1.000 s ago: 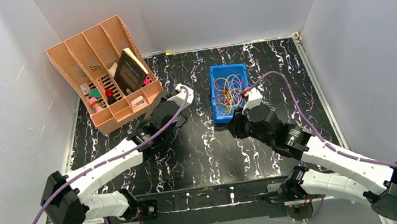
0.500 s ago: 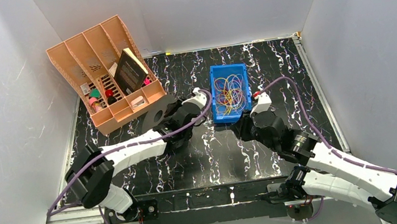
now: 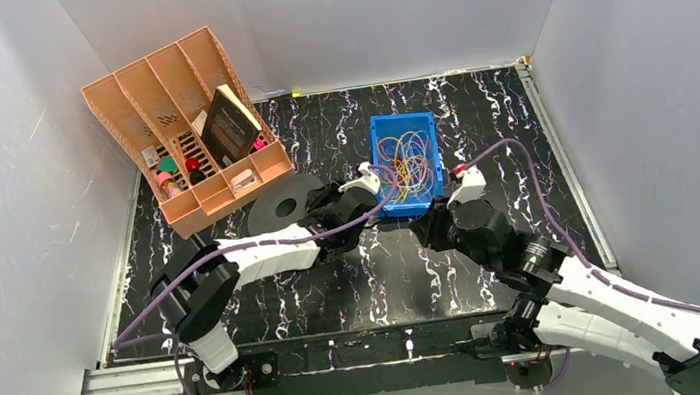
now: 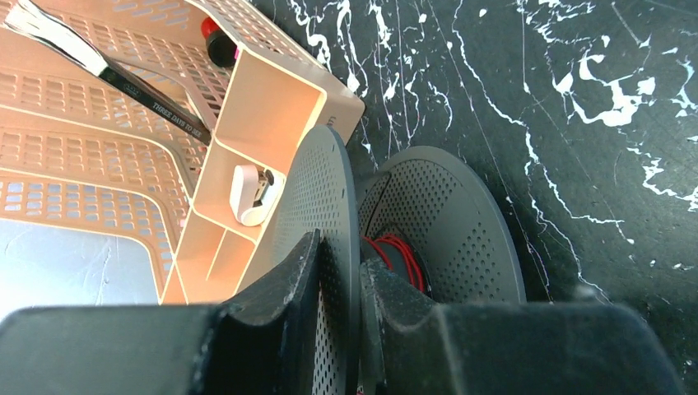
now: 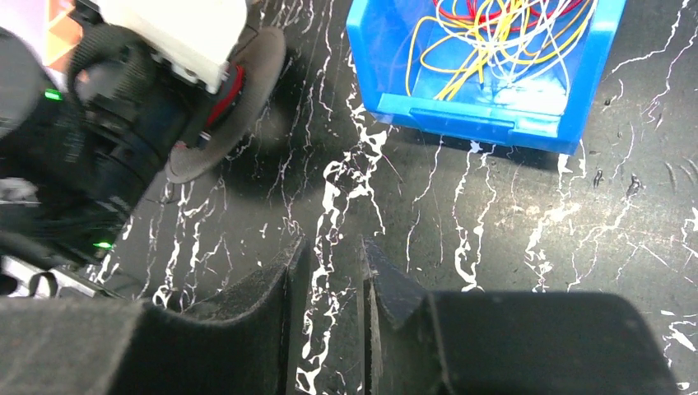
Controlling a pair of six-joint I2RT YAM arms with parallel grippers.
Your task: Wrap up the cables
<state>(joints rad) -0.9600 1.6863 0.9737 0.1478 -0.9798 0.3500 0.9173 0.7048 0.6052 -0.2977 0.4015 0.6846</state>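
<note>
— Well, what was seen on the counter (image 3: 357, 287)?
— Loose cables (image 3: 405, 162) were heaped in a blue bin (image 3: 379, 169); red cable (image 4: 399, 251) was wound on a grey spool (image 4: 461, 222). The spool's flange was straddled by the left hand (image 4: 339, 255), grip unclear; the right hand (image 5: 333, 247) was slightly parted, empty.

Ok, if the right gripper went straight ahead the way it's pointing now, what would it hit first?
Probably the bare tabletop: the right gripper aims down at black marble just short of the blue bin, with nothing in between. Depth is hard to judge.
</note>
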